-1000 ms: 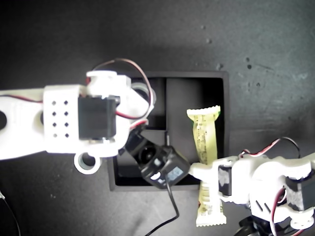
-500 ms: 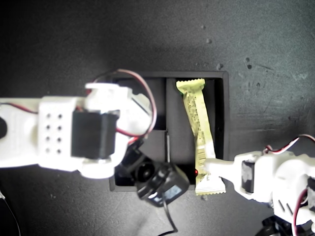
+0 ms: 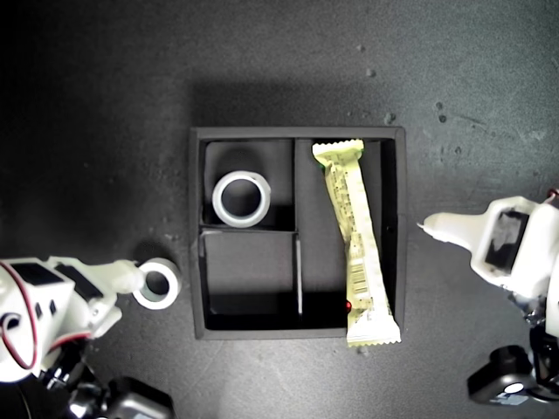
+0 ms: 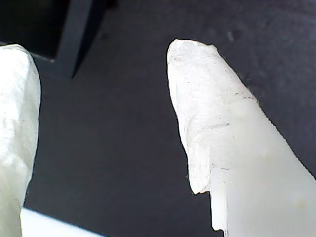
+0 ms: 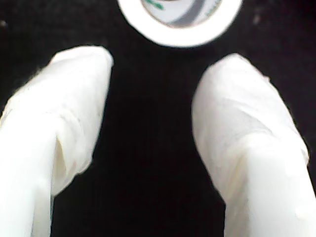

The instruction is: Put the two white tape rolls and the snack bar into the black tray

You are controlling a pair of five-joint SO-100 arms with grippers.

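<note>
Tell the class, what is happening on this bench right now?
Two robot arms are filling a black tray. The wider tape roll lies in a small compartment; the snack bar lies in the long one, one end overhanging the wall. The smaller tape roll sits outside on the mat, just ahead of my second end effector, which is open. My first end effector is open and empty beside the tray.

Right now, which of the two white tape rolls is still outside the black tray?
The smaller tape roll, on the mat beside the black tray's wall nearest the exterior view's left. The wider roll sits inside a small compartment.
</note>
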